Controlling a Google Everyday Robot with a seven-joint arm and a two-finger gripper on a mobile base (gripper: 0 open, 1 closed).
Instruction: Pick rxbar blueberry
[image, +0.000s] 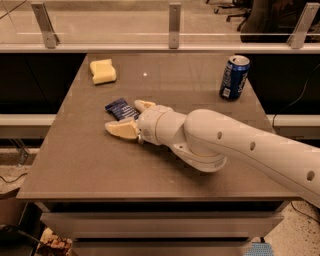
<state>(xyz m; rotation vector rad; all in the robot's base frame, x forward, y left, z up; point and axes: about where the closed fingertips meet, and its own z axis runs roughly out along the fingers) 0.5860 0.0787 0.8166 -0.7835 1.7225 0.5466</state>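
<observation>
Pincer (122, 116) low over the worktop (75, 165), released, its fingers spread either side of the blue snack bar (119, 107). Sponge (102, 71) far left, can (233, 77) far right.

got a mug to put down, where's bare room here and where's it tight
Bare: the table's front-left corner and the back middle between sponge and soda can. Crowded: left-centre, where the open gripper flanks the rxbar blueberry; the arm covers the right front.

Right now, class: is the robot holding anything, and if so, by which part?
Nothing is held. The gripper is open, one finger on either side of the rxbar blueberry, which lies flat on the table.
</observation>
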